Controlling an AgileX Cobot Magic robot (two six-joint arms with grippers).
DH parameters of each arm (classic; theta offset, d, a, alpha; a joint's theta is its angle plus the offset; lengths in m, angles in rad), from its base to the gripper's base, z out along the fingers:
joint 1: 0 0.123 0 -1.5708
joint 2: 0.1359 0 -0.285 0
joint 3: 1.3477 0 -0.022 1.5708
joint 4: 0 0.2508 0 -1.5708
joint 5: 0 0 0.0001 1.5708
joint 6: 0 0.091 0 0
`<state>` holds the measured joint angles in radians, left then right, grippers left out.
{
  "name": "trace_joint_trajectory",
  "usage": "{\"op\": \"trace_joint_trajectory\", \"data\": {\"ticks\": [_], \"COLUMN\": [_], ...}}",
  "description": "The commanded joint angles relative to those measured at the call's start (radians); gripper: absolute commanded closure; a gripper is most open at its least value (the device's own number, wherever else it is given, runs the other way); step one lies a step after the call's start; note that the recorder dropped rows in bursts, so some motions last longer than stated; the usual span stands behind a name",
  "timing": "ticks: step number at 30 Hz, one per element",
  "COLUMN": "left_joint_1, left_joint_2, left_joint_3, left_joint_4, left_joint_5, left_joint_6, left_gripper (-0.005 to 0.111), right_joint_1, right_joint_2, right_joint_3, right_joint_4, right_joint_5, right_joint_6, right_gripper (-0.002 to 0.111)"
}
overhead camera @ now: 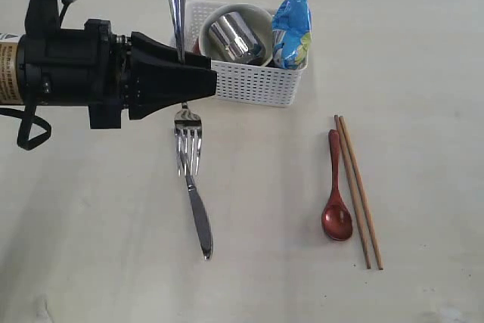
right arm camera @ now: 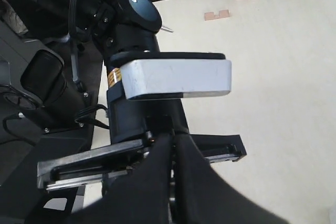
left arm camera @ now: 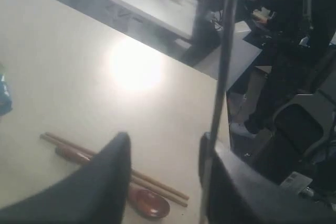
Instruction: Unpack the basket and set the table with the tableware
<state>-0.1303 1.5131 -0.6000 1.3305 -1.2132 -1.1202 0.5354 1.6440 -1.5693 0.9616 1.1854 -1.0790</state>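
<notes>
Your left gripper (overhead camera: 208, 81) reaches in level from the left, its tip by the left corner of the white perforated plastic basket (overhead camera: 257, 85). Its fingers stand apart. The thin steel fork (overhead camera: 176, 5) runs upright between them, against one finger, with a clear gap to the other. Your right gripper (right arm camera: 170, 182) has its fingers pressed together, and in the exterior view the fork hangs from its dark tip at the top edge.

The basket sits at the far middle of the pale beige table (overhead camera: 423, 73). In it you have the pale cream bowl (overhead camera: 257, 11) with the shiny steel mug (overhead camera: 233, 35) inside, and a blue snack bag (overhead camera: 291, 28) beside them. The steel knife (overhead camera: 198, 217) lies flat in front of the basket. Well to its right, the red-brown spoon (overhead camera: 336, 217) lies just beside the wooden chopsticks (overhead camera: 359, 194)
</notes>
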Motion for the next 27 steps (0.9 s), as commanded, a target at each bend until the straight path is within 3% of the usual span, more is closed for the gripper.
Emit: {"op": "trace_joint_trajectory", "data": {"ticks": [1,2,22,25,27], "left_joint_1": [-0.008,-0.008,-0.008,-0.008,-0.008], "left_joint_2": [-0.001,-0.001,-0.001,-0.001,-0.001], "left_joint_3": [-0.006,-0.006,-0.006,-0.006,-0.006], "left_joint_4": [-0.002,-0.002,-0.001,-0.003,-0.003], "left_joint_5": [-0.008,-0.008,-0.008,-0.008,-0.008], "left_joint_6": [-0.009,-0.009,-0.079,-0.08,-0.08], "left_gripper": [0.099,0.107,0.107,0.107,0.107], "right_joint_1": [0.003,0.003,0.003,0.003,0.003], "right_joint_2": [-0.003,-0.003,-0.003,-0.003,-0.003], "right_joint_3": [0.001,0.001,0.001,0.001,0.001], "right_joint_4": [0.018,0.018,-0.027,-0.027,-0.027], "right_joint_5": [0.001,0.01,-0.068,-0.068,-0.075], "right_joint_6": [-0.006,-0.004,0.1,0.1,0.1], "right_gripper": [0.109,0.109,0.108,0.097,0.079]}}
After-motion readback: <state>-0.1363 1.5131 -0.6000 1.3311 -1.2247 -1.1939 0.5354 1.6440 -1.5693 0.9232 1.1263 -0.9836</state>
